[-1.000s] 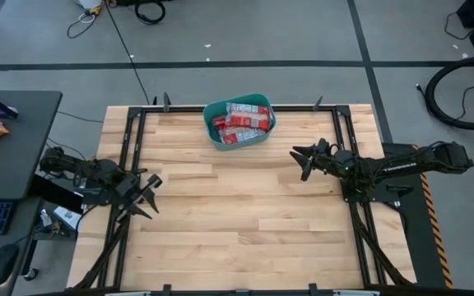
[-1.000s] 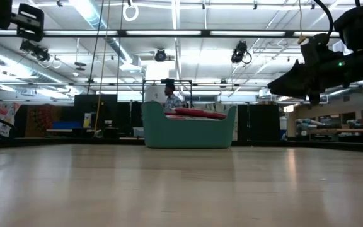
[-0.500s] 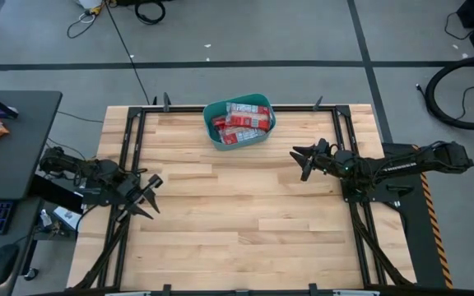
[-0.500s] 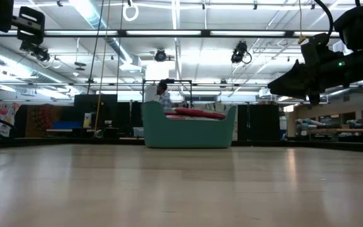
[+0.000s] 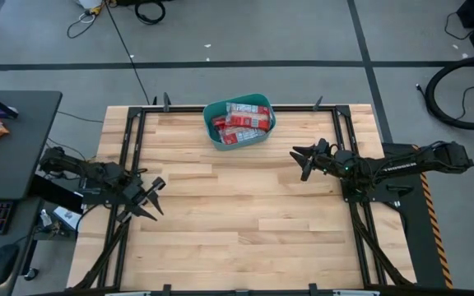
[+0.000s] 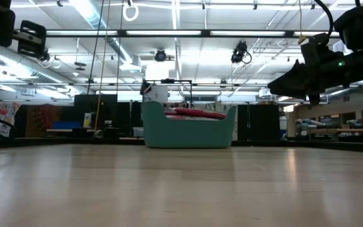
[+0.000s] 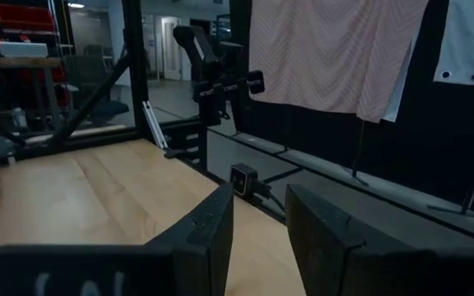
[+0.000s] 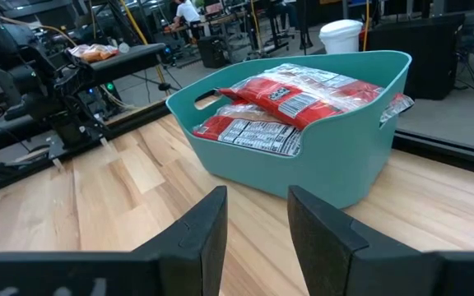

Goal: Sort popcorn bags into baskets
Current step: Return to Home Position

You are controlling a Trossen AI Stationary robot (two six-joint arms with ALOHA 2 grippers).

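1. Two grippers hang empty: the left gripper [image 5: 156,197], fingers spread, is over the table's [image 5: 237,214] left edge.
2. Opposite, the right gripper [image 5: 299,162], fingers parted, hovers near the right edge.
3. Between them, farther back, the popcorn bags [image 5: 239,122] lie piled inside the teal tub [image 5: 208,123].

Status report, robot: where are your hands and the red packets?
Left hand open, empty, left edge. Right hand open, empty, right side. Red packets in teal tub. Nothing blocking.

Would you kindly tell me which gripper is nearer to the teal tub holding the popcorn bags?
The right. The right gripper hovers off the right side of the teal tub, slightly nearer the front of the table; the left gripper is farther, by the table's left edge.
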